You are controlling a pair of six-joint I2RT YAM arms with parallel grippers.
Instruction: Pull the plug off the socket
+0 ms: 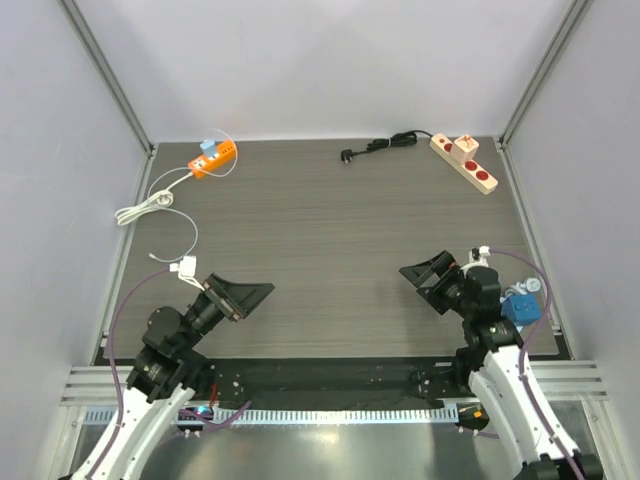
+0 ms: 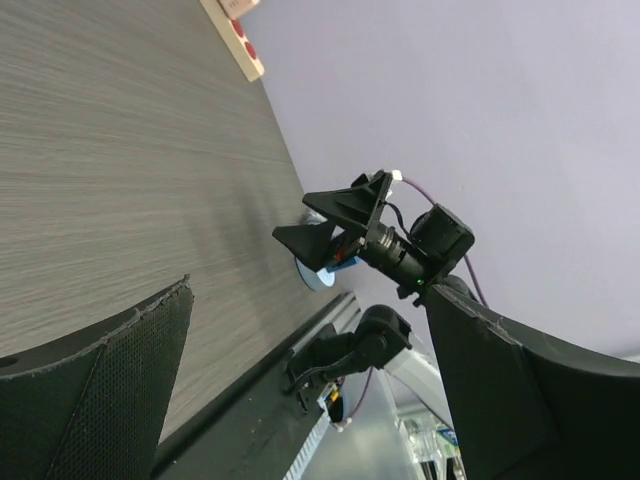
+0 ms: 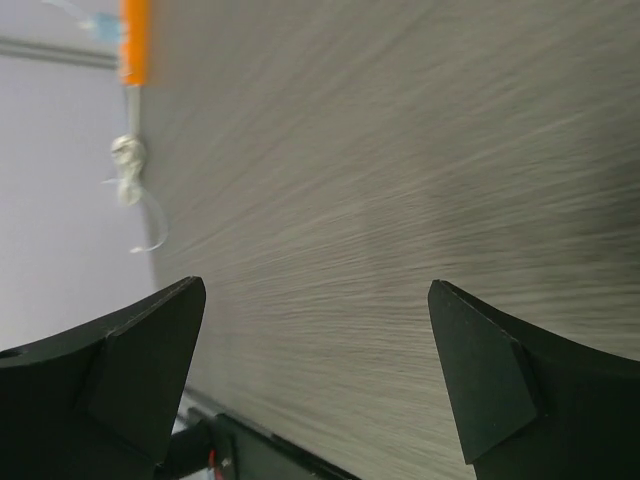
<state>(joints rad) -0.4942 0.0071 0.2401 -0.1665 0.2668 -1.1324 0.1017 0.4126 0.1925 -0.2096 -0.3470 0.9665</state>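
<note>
both grippers are empty, jaws wide apart: the left gripper point(image 1: 243, 296) and the right gripper point(image 1: 428, 277) hang over the near part of the table point(image 1: 320, 230), well apart from any socket. the plug point(image 1: 207, 146), i judge, is the small light-blue one sitting in the orange power strip point(image 1: 216, 160) at the far left; a pale block point(image 1: 466, 144) also stands on the beige power strip point(image 1: 478, 172) at the far right, so this is not sure. it looks hard, smooth and light, and the strip may lift with it. better to pinch the plug body at its sides, not the white cable point(image 1: 145, 205).
</note>
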